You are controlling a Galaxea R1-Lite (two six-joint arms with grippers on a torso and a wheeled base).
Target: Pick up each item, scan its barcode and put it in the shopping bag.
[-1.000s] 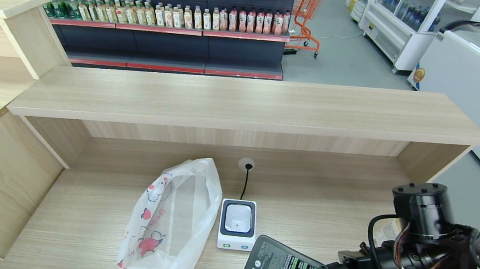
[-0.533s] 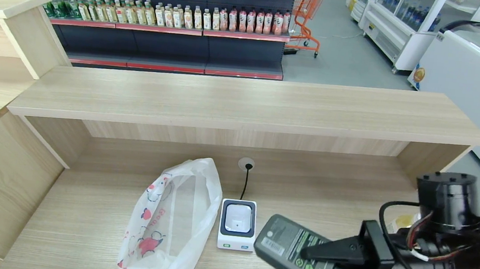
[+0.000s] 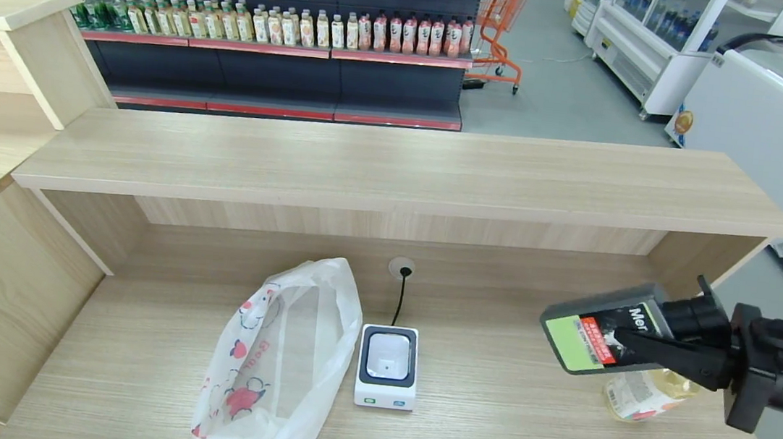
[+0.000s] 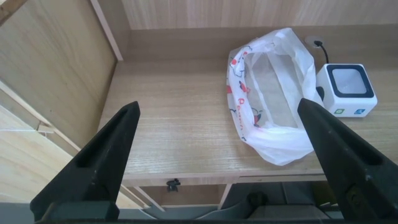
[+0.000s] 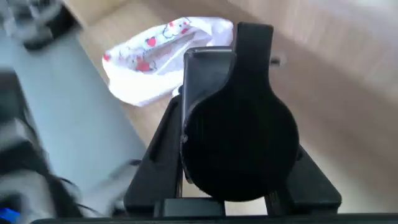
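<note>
Head view: right gripper [image 3: 623, 338] clamped on the dark bottle [image 3: 571, 340]; scanning step in hand, barcode needs bringing over the scanner [image 3: 387, 364] next.

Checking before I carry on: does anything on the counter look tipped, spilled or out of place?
A clear bottle of yellowish liquid seems to stand upright near the right end of the counter, partly hidden below the right gripper and its dark container. No spill shows. The shopping bag and scanner look normal.
</note>
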